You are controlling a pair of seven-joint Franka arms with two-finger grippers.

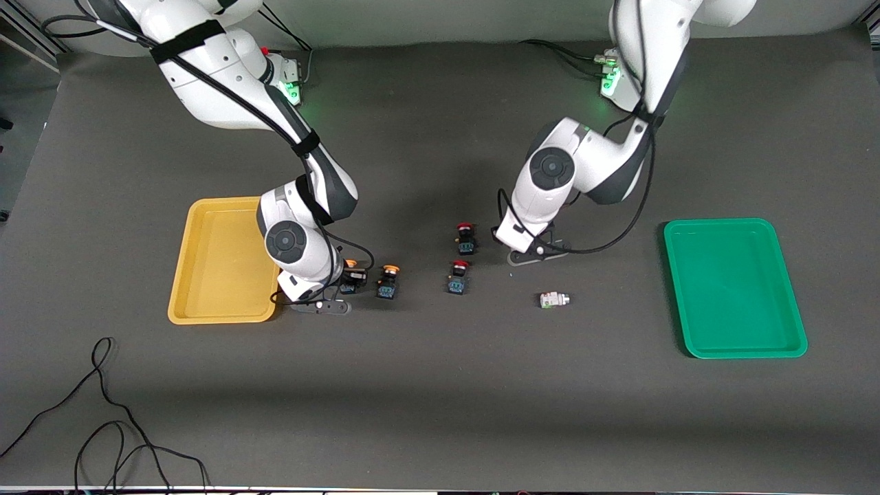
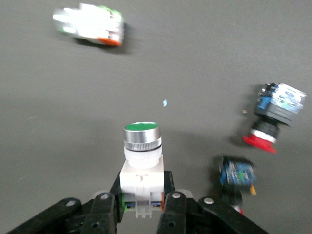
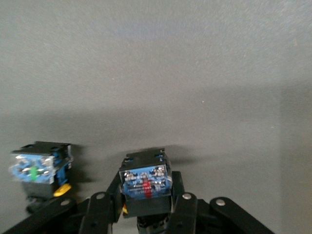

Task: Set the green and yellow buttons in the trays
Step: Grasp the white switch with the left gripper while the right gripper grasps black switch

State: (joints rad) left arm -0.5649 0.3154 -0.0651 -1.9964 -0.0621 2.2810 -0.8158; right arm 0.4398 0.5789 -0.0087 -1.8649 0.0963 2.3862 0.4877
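Note:
My left gripper [image 1: 535, 251] [image 2: 138, 199] is shut on a whitish button with a green tip [image 2: 142, 161], low over the middle of the table. A second green-tipped button [image 1: 554, 299] [image 2: 90, 24] lies on its side nearer the front camera. My right gripper [image 1: 342, 283] [image 3: 146, 204] is shut on a black-blue button with an orange-yellow cap [image 1: 351, 269] [image 3: 145, 184], beside the yellow tray [image 1: 206, 275]. The other yellow button [image 1: 388, 282] [image 3: 41, 168] stands next to it. The green tray [image 1: 732, 289] lies toward the left arm's end, with nothing in it.
Two red-capped black switches [image 1: 465, 237] [image 1: 458, 276] stand between the two grippers; they also show in the left wrist view [image 2: 273, 117] [image 2: 236, 175]. Loose black cables [image 1: 103, 412] lie near the table's front edge at the right arm's end.

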